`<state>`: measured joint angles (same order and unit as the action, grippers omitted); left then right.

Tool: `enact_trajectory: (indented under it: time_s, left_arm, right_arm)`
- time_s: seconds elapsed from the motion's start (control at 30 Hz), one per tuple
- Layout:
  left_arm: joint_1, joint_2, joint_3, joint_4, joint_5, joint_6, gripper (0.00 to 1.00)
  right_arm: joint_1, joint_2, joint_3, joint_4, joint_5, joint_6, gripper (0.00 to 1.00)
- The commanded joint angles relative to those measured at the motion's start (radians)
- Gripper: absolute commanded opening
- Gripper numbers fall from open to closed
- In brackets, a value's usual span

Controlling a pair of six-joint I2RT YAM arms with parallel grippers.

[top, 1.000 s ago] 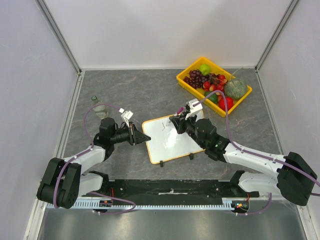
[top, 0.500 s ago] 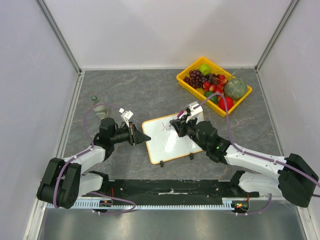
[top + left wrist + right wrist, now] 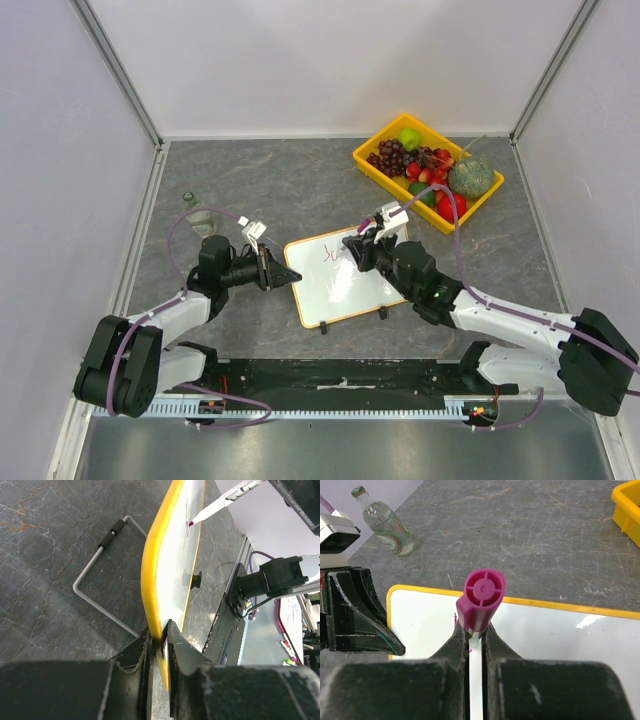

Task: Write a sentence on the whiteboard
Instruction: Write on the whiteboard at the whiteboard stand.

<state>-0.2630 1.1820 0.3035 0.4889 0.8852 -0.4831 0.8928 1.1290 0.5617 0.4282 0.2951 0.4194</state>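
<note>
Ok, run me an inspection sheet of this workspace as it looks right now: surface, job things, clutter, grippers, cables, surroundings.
Surface: dark grey marbled table.
Job's things: whiteboard mid-table, with only a few red strokes near its far left corner; the sentence is not finished.
Clutter: yellow tray of fruit at far right; clear glass bottle at far left.
Grippers: left gripper shut on the whiteboard's left edge; right gripper shut on a pink marker, its tip at the board.
Cables: a purple cable loops along each arm, off the board.
Surroundings: plain white walls on three sides.
</note>
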Motion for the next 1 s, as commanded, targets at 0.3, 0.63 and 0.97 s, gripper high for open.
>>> enact_trajectory:
  time_s: [0.3, 0.63, 0.97]
  left_arm:
    - [-0.001, -0.005, 0.002, 0.03, 0.006, 0.026, 0.02]
    - [0.001, -0.007, 0.002, 0.028, 0.006, 0.026, 0.02]
    - [0.002, -0.005, 0.0, 0.031, 0.006, 0.026, 0.02]
  right_arm:
    - [-0.002, 0.048, 0.102, 0.015, 0.021, -0.025, 0.0]
    - [-0.008, -0.041, 0.058, 0.024, -0.024, 0.044, 0.0]
    - [-0.029, -0.051, 0.061, -0.012, 0.021, 0.03, 0.0]
